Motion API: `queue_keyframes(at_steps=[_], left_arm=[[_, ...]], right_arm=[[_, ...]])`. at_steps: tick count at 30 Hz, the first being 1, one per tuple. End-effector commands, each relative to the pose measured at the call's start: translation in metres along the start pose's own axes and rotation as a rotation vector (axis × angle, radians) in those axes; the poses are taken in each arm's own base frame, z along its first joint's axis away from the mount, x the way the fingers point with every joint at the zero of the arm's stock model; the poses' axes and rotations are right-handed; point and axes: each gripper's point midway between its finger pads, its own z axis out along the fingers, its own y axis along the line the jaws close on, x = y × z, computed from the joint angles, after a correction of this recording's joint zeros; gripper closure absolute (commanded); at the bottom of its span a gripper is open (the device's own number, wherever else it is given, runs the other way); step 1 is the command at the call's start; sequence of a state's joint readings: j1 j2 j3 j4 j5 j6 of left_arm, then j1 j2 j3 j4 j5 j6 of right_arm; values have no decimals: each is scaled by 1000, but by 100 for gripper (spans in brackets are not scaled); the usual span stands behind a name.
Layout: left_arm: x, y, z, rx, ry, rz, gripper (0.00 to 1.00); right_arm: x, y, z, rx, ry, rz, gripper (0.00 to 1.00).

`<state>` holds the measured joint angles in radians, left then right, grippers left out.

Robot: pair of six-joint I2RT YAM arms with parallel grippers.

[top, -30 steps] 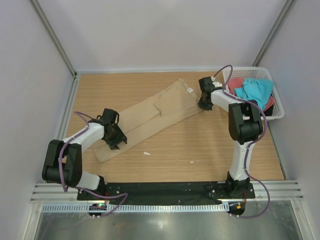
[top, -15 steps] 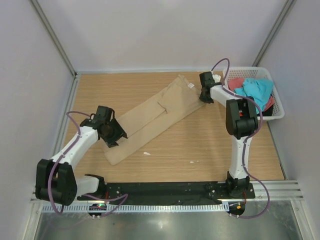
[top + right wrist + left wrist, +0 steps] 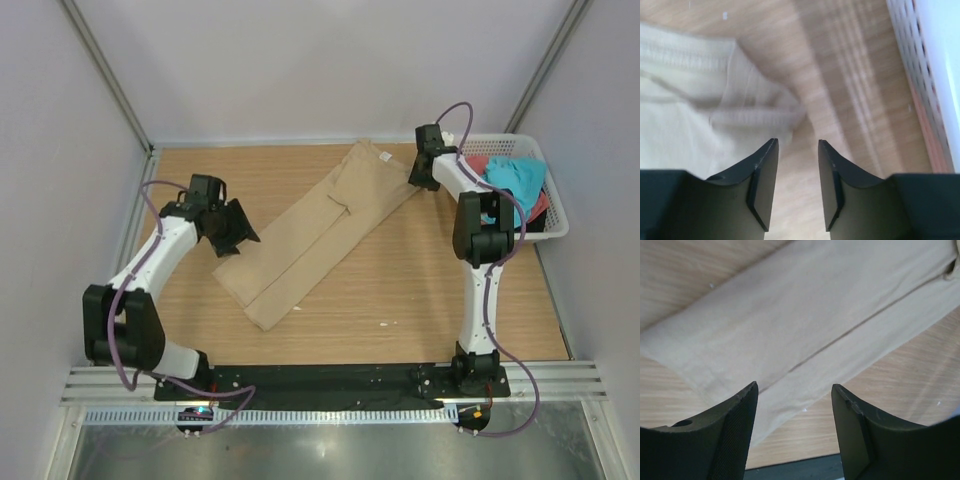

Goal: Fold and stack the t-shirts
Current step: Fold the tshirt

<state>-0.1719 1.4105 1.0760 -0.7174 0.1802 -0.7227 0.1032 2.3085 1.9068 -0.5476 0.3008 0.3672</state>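
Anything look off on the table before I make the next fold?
The tan trousers lie as a long narrow strip, slanted across the table rather than square to its edges. A small white speck sits on the bare wood beside them. Nothing else stands out.

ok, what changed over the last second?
The tan trousers slid right and swung steeper. The left gripper came off them toward the far side, and the right gripper moved toward the basket. Both are now open, holding nothing. The basket, turquoise shirt and red shirt are unchanged.
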Motion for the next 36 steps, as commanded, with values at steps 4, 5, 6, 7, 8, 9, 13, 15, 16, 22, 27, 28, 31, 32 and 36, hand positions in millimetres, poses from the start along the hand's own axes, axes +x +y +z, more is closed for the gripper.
queue_keyframes(at_steps=[4, 5, 6, 7, 8, 9, 13, 15, 16, 22, 27, 28, 31, 32, 36], left_arm=[[-25, 35, 25, -150, 40, 53, 40], [-21, 37, 30, -144, 57, 38, 40], [-17, 37, 33, -129, 68, 28, 41], [-8, 34, 40, -87, 92, 5, 42], [-5, 33, 42, -72, 93, -3, 44], [-2, 34, 45, -65, 96, -8, 44], [14, 67, 63, -183, 149, -46, 44], [16, 88, 66, -258, 167, -82, 44], [25, 101, 69, -306, 193, -116, 44], [52, 159, 68, -464, 250, -294, 44], [77, 197, 46, -649, 239, -343, 45], [77, 200, 41, -668, 212, -347, 45], [77, 198, 27, -671, 142, -397, 45], [76, 196, 24, -662, 129, -406, 44], [54, 181, 0, -619, 30, -417, 44]], right_arm=[[1, 17, -104, -125, 4, 145, 50], [9, 22, -113, -136, 7, 150, 49], [29, 21, -112, -131, 46, 158, 48], [28, 26, -124, -165, 35, 194, 48], [49, 29, -124, -179, 77, 191, 47], [58, 35, -129, -210, 99, 198, 48], [85, 49, -150, -272, 121, 196, 48], [102, 51, -160, -297, 140, 188, 48], [106, 52, -162, -311, 143, 201, 47], [121, 38, -170, -317, 117, 241, 48], [104, 35, -170, -376, 63, 282, 45], [96, 35, -167, -392, 38, 302, 44], [82, 31, -152, -404, 22, 374, 42], [76, 26, -145, -395, 12, 401, 41], [65, 35, -130, -451, 1, 464, 40]])
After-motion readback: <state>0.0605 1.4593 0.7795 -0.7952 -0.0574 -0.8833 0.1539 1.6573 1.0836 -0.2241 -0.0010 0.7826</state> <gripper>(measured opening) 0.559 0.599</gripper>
